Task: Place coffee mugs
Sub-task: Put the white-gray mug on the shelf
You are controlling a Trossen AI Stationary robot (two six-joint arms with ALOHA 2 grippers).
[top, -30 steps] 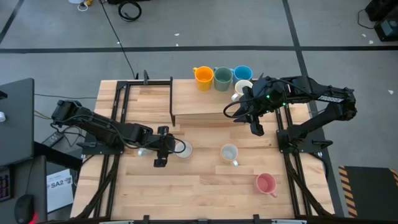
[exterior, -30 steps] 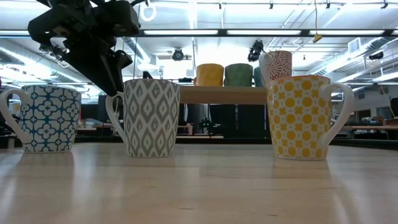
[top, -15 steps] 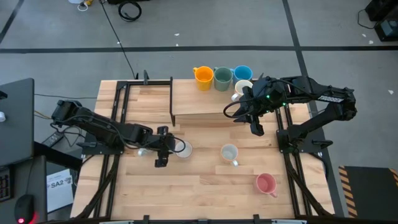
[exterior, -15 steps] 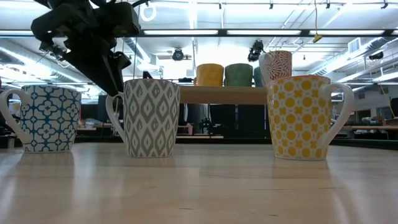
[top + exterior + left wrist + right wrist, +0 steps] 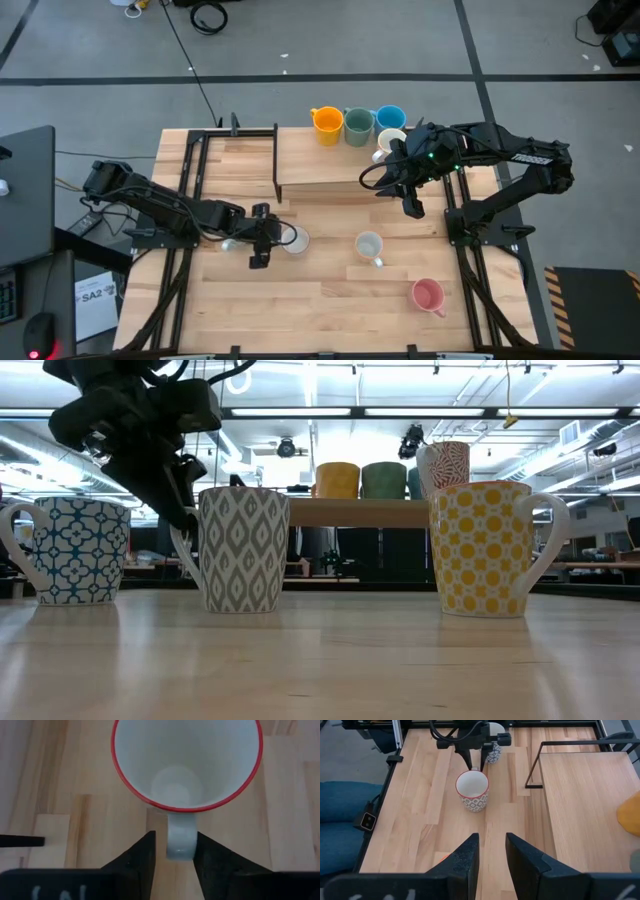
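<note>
A grey-patterned mug with a red rim stands upright on the wooden table. My left gripper slants down at it from the table's left, open, with one finger on either side of the mug's handle. Just behind my left gripper stands a blue-patterned mug. A yellow-dotted mug and a pink mug stand further right. My right gripper hangs open and empty above the table. My left gripper has the mug's handle between its two fingers, coming slanting down from the table's left. One finger lies right against the handle's side, and a thin gap shows at the other. Whether it touches, I cannot tell. The mug stands upright on the table.
A raised wooden shelf on a black frame at the back carries an orange mug, a green one, a blue one and a red-patterned white one. Bare tabletop lies along the near edge.
In the low view my left gripper's fingers have dipped a little lower beside the grey-patterned mug's handle. The mug has stayed where it was.
</note>
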